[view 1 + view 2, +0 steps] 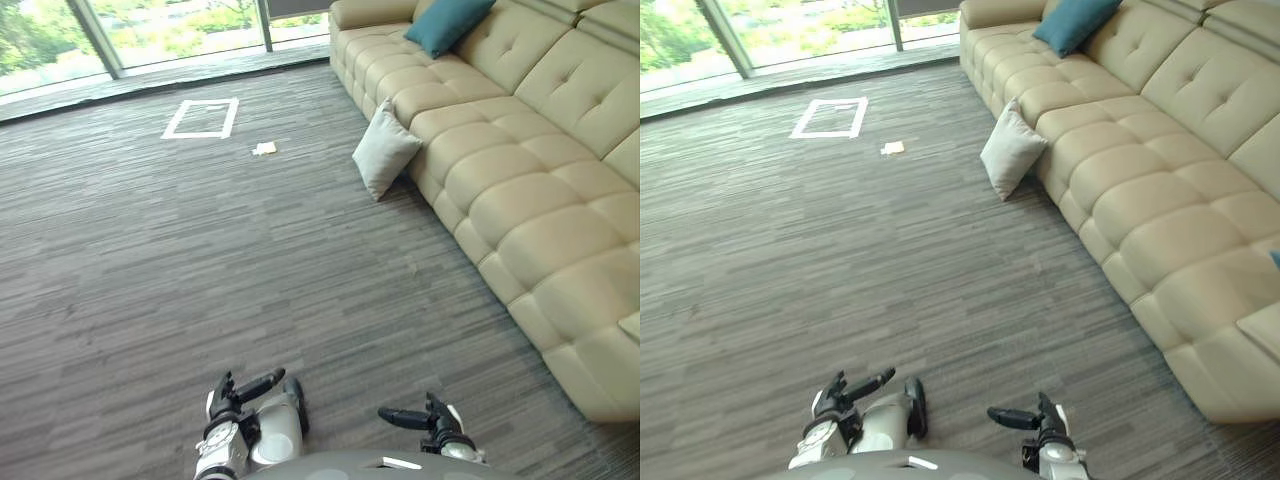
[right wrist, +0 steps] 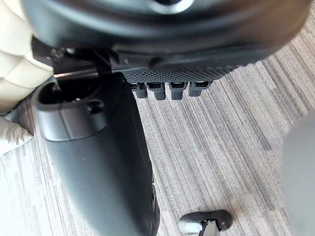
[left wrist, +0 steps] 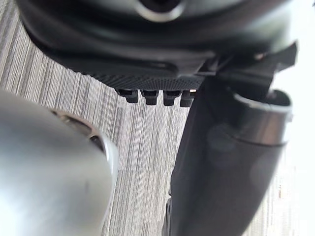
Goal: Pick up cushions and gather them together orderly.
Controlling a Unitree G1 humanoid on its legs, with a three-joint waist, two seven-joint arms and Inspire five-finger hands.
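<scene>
A pale grey cushion (image 1: pixel 385 150) stands on the carpet, leaning against the front of the beige sofa (image 1: pixel 520 180). A teal cushion (image 1: pixel 447 22) lies on the sofa's seat at its far end. Both cushions are well ahead of me and to the right. My left hand (image 1: pixel 250 388) hangs low at the bottom of the eye views, fingers (image 3: pixel 155 96) relaxed and holding nothing, thumb (image 3: pixel 226 162) sticking out. My right hand (image 1: pixel 420 415) hangs beside it, also open and empty, with its fingers (image 2: pixel 170 89) over bare carpet.
A white tape rectangle (image 1: pixel 202 118) and a small scrap of paper (image 1: pixel 264 149) lie on the grey striped carpet far ahead on the left. Tall windows (image 1: pixel 150 30) close the far side. The long sofa runs along the right.
</scene>
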